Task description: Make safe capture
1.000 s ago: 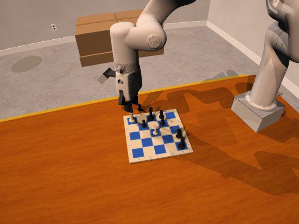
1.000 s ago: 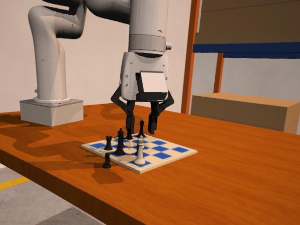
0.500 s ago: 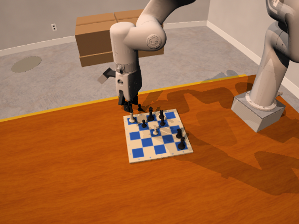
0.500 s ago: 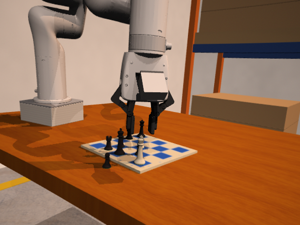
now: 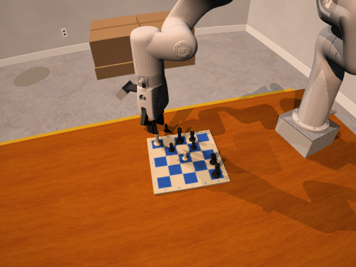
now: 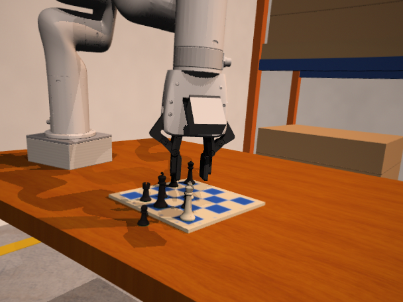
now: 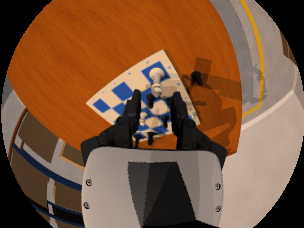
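The blue-and-cream chessboard [image 5: 187, 161] lies on the orange table. A tall white piece [image 5: 157, 140] stands upright on the board's far left corner square; it also shows in the exterior view [image 6: 188, 203] and in the wrist view [image 7: 156, 77]. My gripper [image 5: 153, 130] hangs just above its top with the fingers apart and nothing between them [image 6: 189, 179]. A black pawn [image 5: 166, 128] [image 6: 143, 216] stands upright on the table just past the board's far edge. A white pawn [image 5: 185, 156] stands near the board's middle. Several black pieces stand upright on the board, among them a tall one [image 5: 179, 135].
The arm's grey base [image 5: 307, 133] sits on the table to the right of the board. Two black pieces [image 5: 215, 165] stand at the board's right edge. Cardboard boxes [image 5: 117, 50] stand on the floor beyond the table's yellow edge.
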Action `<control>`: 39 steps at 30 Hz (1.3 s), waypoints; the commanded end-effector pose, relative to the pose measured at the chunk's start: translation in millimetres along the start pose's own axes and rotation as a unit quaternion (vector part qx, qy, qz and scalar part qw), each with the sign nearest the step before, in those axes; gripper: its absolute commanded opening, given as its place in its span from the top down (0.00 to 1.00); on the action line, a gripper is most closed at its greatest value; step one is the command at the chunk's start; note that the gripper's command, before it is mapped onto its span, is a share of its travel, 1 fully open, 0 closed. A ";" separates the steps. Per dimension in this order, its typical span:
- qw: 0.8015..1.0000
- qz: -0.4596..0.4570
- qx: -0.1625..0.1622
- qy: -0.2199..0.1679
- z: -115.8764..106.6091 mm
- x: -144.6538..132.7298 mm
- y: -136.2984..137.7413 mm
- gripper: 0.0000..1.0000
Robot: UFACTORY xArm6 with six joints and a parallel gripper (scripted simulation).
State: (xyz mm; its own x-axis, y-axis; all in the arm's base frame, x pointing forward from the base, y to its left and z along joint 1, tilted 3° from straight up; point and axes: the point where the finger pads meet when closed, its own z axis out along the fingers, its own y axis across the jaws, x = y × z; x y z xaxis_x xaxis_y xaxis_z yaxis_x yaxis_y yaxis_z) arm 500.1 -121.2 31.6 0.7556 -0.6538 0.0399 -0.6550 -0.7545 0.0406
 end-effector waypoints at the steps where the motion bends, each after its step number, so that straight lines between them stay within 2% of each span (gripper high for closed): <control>1: 1.000 0.000 0.001 0.002 -1.8 1.5 -0.8 0.58; 31: 1.000 0.000 0.001 0.002 -1.7 1.5 -0.8 0.58; 39: 1.000 0.000 0.001 0.002 7.6 1.5 -0.8 0.58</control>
State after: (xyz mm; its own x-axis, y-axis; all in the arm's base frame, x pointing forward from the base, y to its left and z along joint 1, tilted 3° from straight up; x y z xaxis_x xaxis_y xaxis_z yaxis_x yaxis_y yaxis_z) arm 500.4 -121.5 27.5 0.7556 -0.6538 0.0406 -0.6550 -0.7545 0.0402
